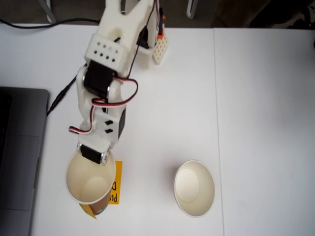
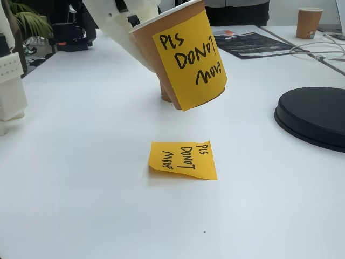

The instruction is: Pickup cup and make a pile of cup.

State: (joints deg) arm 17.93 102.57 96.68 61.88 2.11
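My gripper (image 1: 96, 158) is shut on the rim of the cup (image 1: 90, 183), a brown paper cup with a cream-white inside. In a fixed view the cup (image 2: 186, 54) hangs tilted above the table, its orange "PLS DO NOT MOVE" note facing the camera, with the white gripper (image 2: 126, 29) at its upper left. A second, similar paper cup (image 1: 194, 188) stands alone on the table to the right in a fixed view, and its brown base (image 2: 165, 95) peeks out behind the held one. A pile of cup is out of view.
A loose orange note (image 2: 183, 160) lies flat on the table under the held cup (image 1: 115, 191). A laptop (image 1: 19, 147) sits at the left edge. A black round disc (image 2: 315, 116), a dark sheet (image 2: 253, 43) and a far brown cup (image 2: 309, 21) are off to the right.
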